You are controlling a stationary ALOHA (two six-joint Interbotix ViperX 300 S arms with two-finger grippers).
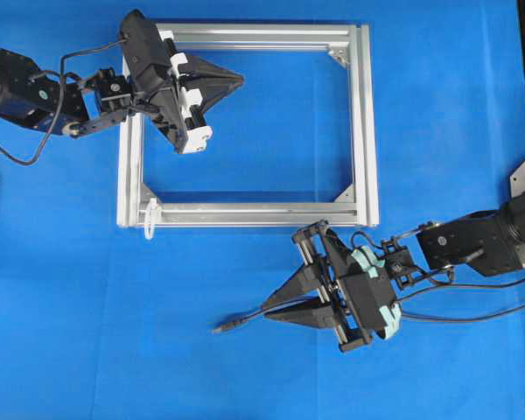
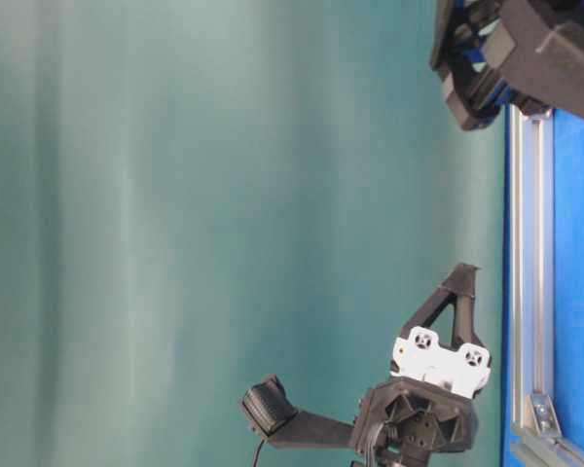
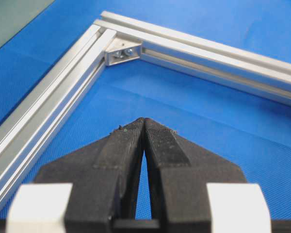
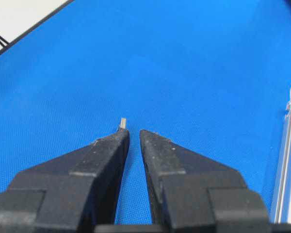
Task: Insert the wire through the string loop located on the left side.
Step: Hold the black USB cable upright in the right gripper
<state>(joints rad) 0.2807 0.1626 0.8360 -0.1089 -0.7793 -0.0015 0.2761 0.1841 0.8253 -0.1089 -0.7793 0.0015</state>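
**Wire lies beside the right arm's fingers, well apart from the loop**

Blue matting covers the desk (image 1: pixel 437 105), seen from overhead, with a silver aluminium frame (image 1: pixel 364 122) lying flat near its far middle.

At the frame's near-left corner hangs the string loop (image 1: pixel 149 219), a small white ring of cord poking out over the frame's outer edge.

On the near side of the desk, outside the frame, the wire (image 1: pixel 258 313) lies flat. Its long axis runs roughly left to right, with the grey plug tip (image 1: pixel 220 329) at the left end, pointing towards the desk's near-left region.

Directly over the wire are the right gripper (image 1: pixel 282 311) fingers. They look almost clenched, with only a narrow slit between them; in the right wrist view the plug tip peeks out just past the left fingertip. The wire is not actually pinched.

Over the frame's far-left corner the left gripper (image 1: pixel 236 80) hovers, fingers clenched on nothing.

The right arm is plainly nearer the wire (the loop sits up and to the left of the tip).
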